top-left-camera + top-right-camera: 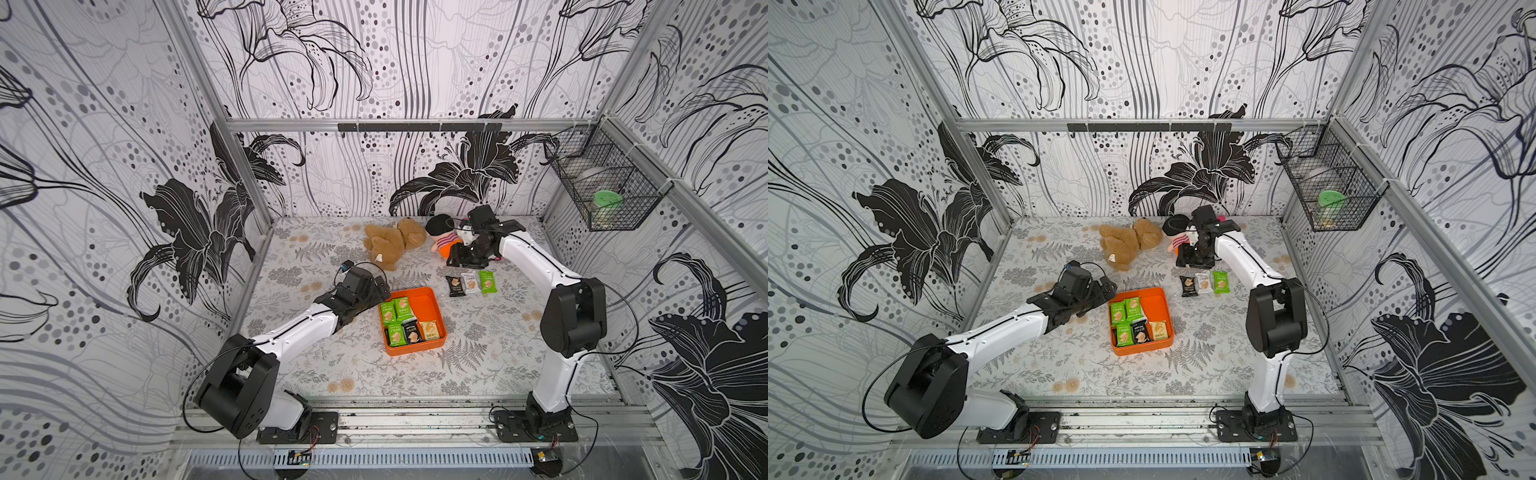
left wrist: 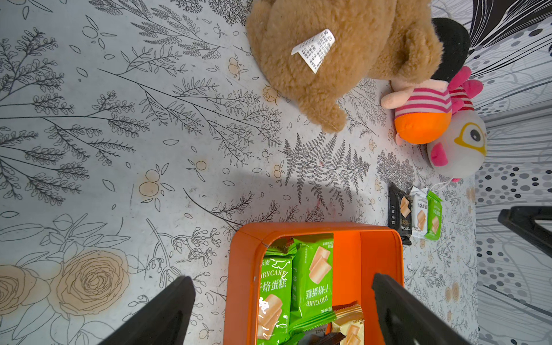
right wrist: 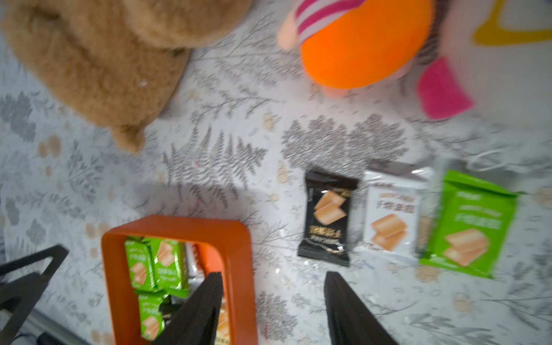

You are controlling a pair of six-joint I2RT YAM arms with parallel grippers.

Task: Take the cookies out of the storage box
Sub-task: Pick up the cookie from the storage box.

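Left jaws wide apart over storage box (image 1: pixel 424 302), right jaws apart, empty, three cookies (image 1: pixel 471 283) outside.

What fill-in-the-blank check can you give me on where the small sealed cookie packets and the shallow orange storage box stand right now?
1. Outside the shallow orange storage box, ___ sealed cookie packets lie in a row on the floral-print tabletop.
2. In that row, the white packet lies between the black packet and the ___ one.
3. The left gripper, near the box, has its jaws ___.

Missing words: three; green; open.
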